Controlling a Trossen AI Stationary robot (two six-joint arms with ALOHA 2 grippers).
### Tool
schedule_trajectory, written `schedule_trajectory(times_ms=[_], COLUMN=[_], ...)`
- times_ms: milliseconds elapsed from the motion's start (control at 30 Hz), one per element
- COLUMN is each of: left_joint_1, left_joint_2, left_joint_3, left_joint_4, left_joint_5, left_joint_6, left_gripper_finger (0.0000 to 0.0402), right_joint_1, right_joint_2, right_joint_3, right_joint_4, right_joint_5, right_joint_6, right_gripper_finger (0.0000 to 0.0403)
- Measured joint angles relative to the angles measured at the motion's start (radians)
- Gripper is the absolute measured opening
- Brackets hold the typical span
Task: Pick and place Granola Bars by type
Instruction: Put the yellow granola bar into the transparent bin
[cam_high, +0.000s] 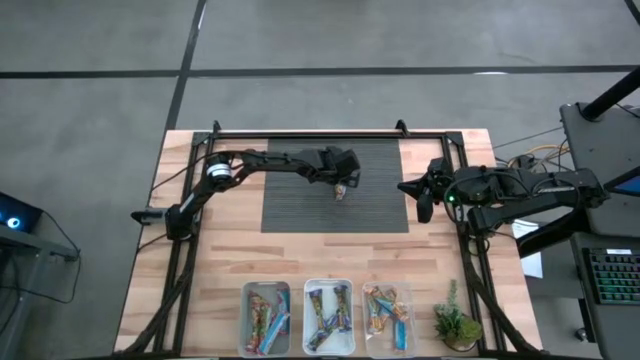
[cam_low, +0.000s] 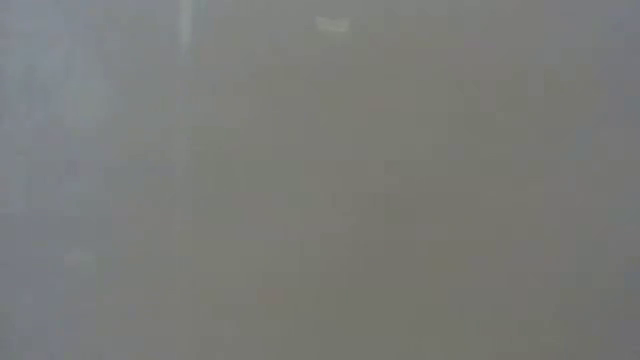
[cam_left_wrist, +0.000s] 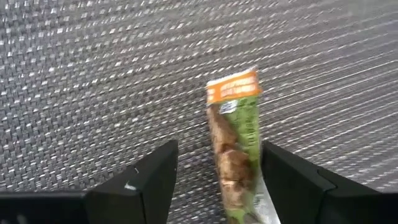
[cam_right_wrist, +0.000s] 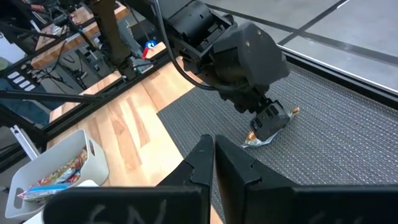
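One granola bar (cam_left_wrist: 235, 143) in a green wrapper with an orange end lies flat on the dark woven mat (cam_high: 300, 205). My left gripper (cam_left_wrist: 221, 155) is open just above it, slanting down, with one finger on each long side of the bar. The same bar (cam_right_wrist: 277, 124) shows under that gripper in the right wrist view. My right gripper (cam_right_wrist: 213, 155) is shut on nothing, held in the air at the mat's right edge (cam_high: 422, 205). The low view shows only grey haze. My left gripper straddles the bar from above, its fingers along the bar's two long sides. One finger (cam_left_wrist: 292, 180) stands right beside the wrapper's edge (cam_left_wrist: 264, 199); I cannot tell whether it touches. The bar lies flat on the mat.
Three bins (cam_high: 266, 318) (cam_high: 328, 316) (cam_high: 386, 318) holding several bars each stand along the near edge, with a small potted plant (cam_high: 457, 322) to their right. A metal frame (cam_high: 330, 132) runs along the far edge and sides. Bare wood lies between the mat and the bins.
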Motion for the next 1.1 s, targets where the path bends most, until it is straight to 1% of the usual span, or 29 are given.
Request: schedule_trajectory(times_ms=[300, 567, 700, 1100], left_joint_1=[0.0, 0.0, 0.0, 0.0], left_joint_2=[0.001, 0.0, 0.001, 0.001], left_joint_3=[-0.004, -0.004, -0.004, -0.004], left_joint_4=[-0.004, 0.002, 0.009, 0.01], left_joint_5=[0.02, 0.03, 0.043, 0.056], left_joint_6=[-0.005, 0.001, 0.001, 0.0], left_gripper_finger=[0.0204, 0.0147, 0.0131, 0.0125], right_joint_1=[0.0, 0.0, 0.0, 0.0], right_joint_2=[0.0, 0.0, 0.0, 0.0], right_joint_3=[0.0, 0.0, 0.0, 0.0], right_joint_4=[0.0, 0.0, 0.0, 0.0], right_joint_5=[0.0, 0.001, 0.002, 0.003], right_joint_6=[-0.003, -0.003, -0.003, -0.01], right_gripper_finger=[0.0009, 0.0009, 0.0008, 0.0008])
